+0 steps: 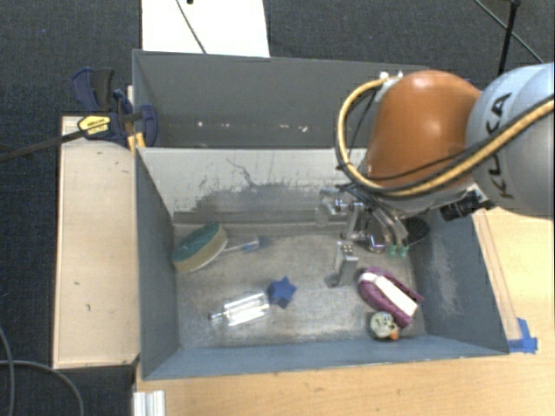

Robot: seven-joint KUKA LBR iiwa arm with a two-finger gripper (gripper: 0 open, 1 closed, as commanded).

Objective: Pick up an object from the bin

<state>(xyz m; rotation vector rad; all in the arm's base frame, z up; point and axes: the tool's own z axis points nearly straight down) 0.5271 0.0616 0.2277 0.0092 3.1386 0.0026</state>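
**Bin floor, placed from the star-shaped piece**

In the bin (260, 102) the star-shaped piece (280, 291) lies on the floor, near the middle and towards the front wall. The small bottle (238, 310) lies on its side just left of the star-shaped piece and a little nearer the front. The dish brush (199, 245) lies left of and behind it, head by the left wall, handle reaching towards the right. The gripper (342, 271) stands right of it, low over the floor. Further right lies an oblong thing (388, 291), near the right wall, and a small round toy (384, 325) sits just before that, by the front wall
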